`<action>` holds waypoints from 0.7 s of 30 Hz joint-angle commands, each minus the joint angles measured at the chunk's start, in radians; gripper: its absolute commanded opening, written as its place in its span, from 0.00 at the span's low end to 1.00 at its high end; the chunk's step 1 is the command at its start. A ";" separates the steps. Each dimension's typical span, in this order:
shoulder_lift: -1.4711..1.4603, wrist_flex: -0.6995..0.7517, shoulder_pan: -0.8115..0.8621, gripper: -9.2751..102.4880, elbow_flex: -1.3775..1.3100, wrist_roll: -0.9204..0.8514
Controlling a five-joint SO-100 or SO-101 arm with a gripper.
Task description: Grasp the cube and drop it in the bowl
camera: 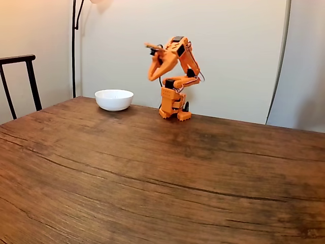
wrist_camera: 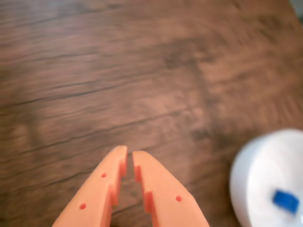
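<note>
In the wrist view the orange gripper [wrist_camera: 130, 153] is hanging over the bare wooden surface [wrist_camera: 142, 71], its fingers nearly pressed together and pinching nothing. To its lower right, the blue cube [wrist_camera: 285, 200] is lying inside the white bowl [wrist_camera: 260, 175]. In the fixed view the gripper [camera: 153, 73] is pointing mostly sideways, with the bowl [camera: 114, 99] resting below to its left.

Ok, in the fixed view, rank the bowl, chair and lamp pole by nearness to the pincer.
1. Bowl, just below and left of the pincer.
2. Lamp pole, farther left.
3. Chair, at the far left edge.
</note>
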 commanded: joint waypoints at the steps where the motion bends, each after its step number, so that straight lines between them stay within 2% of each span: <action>1: 0.005 -0.015 -0.140 0.08 -0.021 0.000; 5: 0.006 -0.084 -0.304 0.08 -0.014 0.002; 8: 0.006 -0.160 -0.367 0.08 0.038 0.005; 15: 0.006 -0.360 -0.382 0.08 0.216 0.009; 21: 0.006 -0.397 -0.374 0.08 0.327 -0.005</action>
